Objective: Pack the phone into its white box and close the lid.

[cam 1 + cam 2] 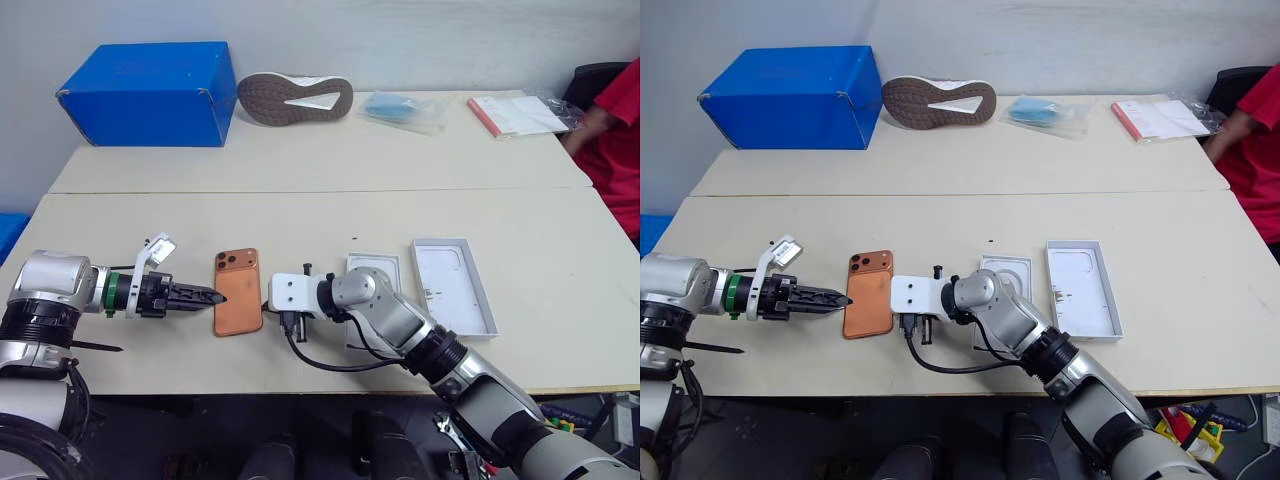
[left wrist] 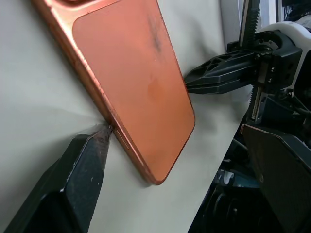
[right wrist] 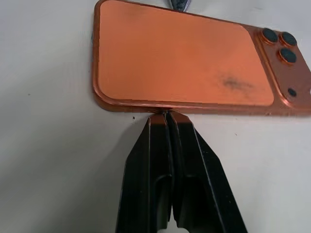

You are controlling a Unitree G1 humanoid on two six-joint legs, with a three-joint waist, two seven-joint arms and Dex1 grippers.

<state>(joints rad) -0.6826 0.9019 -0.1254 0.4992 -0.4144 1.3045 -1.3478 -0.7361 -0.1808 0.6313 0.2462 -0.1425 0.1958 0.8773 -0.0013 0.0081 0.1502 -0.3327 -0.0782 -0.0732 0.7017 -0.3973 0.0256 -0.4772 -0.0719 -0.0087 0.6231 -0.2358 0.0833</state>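
Broadly, we see a pale beige table point(image 1: 300, 210) with a big blue cardboard box point(image 1: 148, 93) at its far left, a grey shoe lying sole-up point(image 1: 295, 98) beside it, and a person's red sleeve point(image 1: 615, 140) at the far right edge.

Near the front edge lies the shallow white cardboard lid point(image 1: 452, 284), open side up and white inside with a thin outline and small brownish specks. Just left of it sits the white box point(image 1: 374, 268), partly hidden behind our right arm.

Well left of those we find the slim orange-copper phone point(image 1: 237, 291), flat on the table, back up. Its glossy back carries a faint dark smudge, its corners are rounded, and the raised three-lens camera block sits at the far corner.

Our right gripper point(image 3: 167, 116) has its two black fingers pressed together, tips touching the middle of the phone's right long edge without clasping it. Our left gripper point(image 1: 212, 296) points at the opposite long edge, one fingertip point(image 2: 99, 138) meeting that edge; we take its jaws as spread wide.
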